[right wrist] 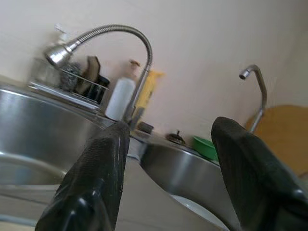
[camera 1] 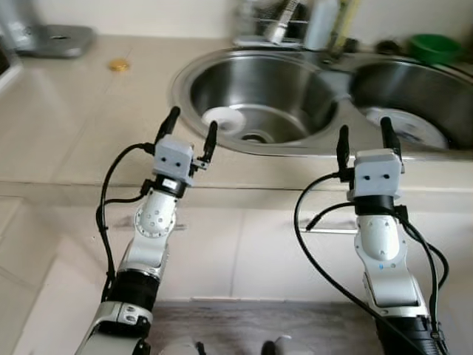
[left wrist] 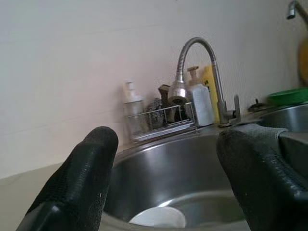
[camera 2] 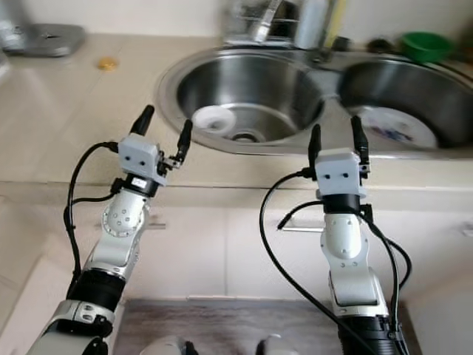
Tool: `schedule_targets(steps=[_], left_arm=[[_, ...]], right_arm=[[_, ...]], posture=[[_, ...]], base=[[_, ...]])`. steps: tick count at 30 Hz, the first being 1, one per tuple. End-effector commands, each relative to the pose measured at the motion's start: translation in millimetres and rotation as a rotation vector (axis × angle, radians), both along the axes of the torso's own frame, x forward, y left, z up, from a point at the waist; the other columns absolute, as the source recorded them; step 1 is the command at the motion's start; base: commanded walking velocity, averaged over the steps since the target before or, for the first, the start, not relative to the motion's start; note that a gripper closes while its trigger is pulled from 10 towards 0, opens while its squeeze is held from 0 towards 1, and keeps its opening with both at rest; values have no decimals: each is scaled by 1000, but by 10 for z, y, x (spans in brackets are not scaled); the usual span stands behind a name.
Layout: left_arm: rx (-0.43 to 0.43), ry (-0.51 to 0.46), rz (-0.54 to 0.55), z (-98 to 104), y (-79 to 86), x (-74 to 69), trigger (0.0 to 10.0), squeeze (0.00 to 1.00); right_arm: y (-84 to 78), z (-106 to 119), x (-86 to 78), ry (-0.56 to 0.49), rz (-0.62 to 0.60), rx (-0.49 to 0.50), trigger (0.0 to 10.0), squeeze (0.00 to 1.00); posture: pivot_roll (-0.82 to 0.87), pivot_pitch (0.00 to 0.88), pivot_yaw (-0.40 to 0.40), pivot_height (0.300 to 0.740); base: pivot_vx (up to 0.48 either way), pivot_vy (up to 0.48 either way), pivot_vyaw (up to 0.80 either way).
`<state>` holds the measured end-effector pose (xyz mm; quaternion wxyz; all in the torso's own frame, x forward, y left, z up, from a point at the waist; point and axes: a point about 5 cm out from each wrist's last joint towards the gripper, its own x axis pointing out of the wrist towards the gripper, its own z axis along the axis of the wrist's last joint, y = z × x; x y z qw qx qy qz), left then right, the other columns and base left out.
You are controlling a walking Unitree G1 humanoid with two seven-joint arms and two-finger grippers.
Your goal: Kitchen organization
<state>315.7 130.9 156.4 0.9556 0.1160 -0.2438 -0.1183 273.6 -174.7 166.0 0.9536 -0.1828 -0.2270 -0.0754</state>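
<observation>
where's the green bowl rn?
In the left eye view, the green bowl sits at the far right on the counter behind the right sink basin, right of the faucet.

Open room over the double sink point(camera 1: 185, 92)

Bare worktop point(camera 1: 66, 126) lay open beside the sink; behind it, the faucet point(left wrist: 192, 72), rack point(left wrist: 161, 122) and bottles point(left wrist: 199, 103) blocked the back rim.

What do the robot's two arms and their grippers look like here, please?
Both arms are silver with black lower joints. The left gripper and right gripper each have a pale grey boxy housing, two long black textured fingers, and black cables looping alongside.
</observation>
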Motion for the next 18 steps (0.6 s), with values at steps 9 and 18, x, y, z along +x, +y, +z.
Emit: schedule_targets(steps=[9,18], left_arm=[[11,-11,-5,8,-8,-6,10000,0],[11,-13,-6,-1,-10,-14,10000,0]], right_arm=[[-1,46,-28,-27,8,18,10000,0],[-7,49,-13,-32,-2,28,10000,0]], posture=[[70,0,-38,740],[74,0,-40,740]], base=[[0,-480,-622],[0,-427,-267]])
